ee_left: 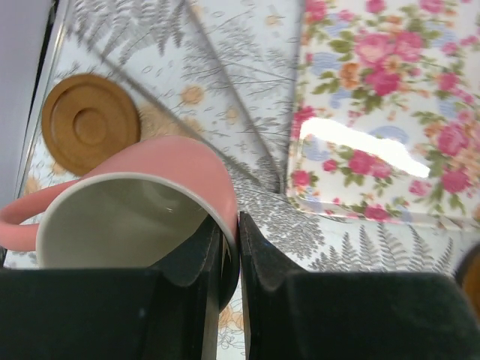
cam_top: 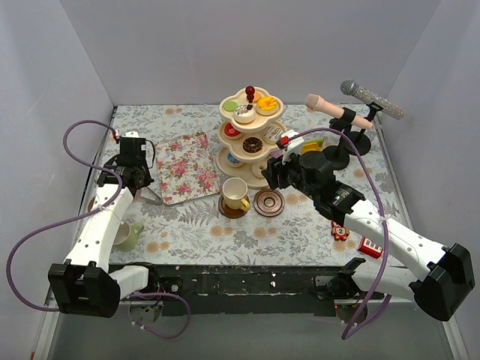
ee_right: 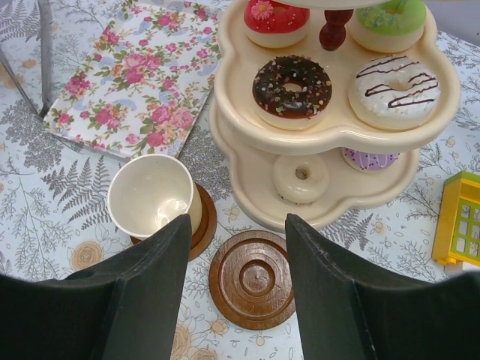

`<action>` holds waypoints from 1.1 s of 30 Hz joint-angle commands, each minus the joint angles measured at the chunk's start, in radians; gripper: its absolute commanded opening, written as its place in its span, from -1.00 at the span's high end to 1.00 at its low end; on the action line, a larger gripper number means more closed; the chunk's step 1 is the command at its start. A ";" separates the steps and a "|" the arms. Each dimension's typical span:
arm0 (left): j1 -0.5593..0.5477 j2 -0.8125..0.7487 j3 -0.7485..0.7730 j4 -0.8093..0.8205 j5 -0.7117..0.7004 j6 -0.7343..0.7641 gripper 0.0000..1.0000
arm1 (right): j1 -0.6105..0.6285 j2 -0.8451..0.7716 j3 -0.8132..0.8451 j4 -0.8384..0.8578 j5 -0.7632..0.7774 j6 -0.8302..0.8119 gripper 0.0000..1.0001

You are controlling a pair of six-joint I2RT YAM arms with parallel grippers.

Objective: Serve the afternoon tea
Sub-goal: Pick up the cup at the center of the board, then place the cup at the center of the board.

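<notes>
My left gripper [ee_left: 238,225] is shut on the wall of a pink cup [ee_left: 165,161], one finger inside the rim and one outside. A brown saucer [ee_left: 90,124] lies just beyond that cup. My right gripper [ee_right: 236,222] hangs open over an empty brown saucer [ee_right: 251,279], touching nothing. Left of it a cream cup [ee_right: 150,196] stands on another saucer. The cream three-tier stand [ee_right: 330,135] holds donuts, among them a chocolate one [ee_right: 292,84] and a white one [ee_right: 391,88]. A green cup [cam_top: 127,235] sits near the left arm.
A floral tray [cam_top: 182,166] lies between the left gripper [cam_top: 137,178] and the stand [cam_top: 251,135]. Metal tongs [ee_right: 43,56] rest by the tray's left edge. Microphones [cam_top: 371,100] stand at the back right. Small toy blocks [cam_top: 369,246] lie near the right arm, and a yellow toy [ee_right: 459,217] sits right of the stand.
</notes>
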 commanded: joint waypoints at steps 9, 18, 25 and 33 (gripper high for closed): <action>-0.393 -0.084 0.128 -0.044 0.354 0.279 1.00 | -0.088 -0.063 0.068 -0.085 -0.367 -0.106 -0.30; -0.615 -0.126 0.154 -0.090 0.659 0.351 1.00 | -0.157 -0.087 0.065 -0.082 -0.733 -0.120 -0.31; -0.809 -0.156 0.066 -0.146 0.638 0.337 1.00 | -0.185 -0.170 0.052 -0.105 -0.703 -0.094 -0.31; -0.964 -0.086 0.083 -0.150 0.613 0.320 1.00 | -0.185 -0.227 -0.002 -0.057 -0.673 -0.017 -0.31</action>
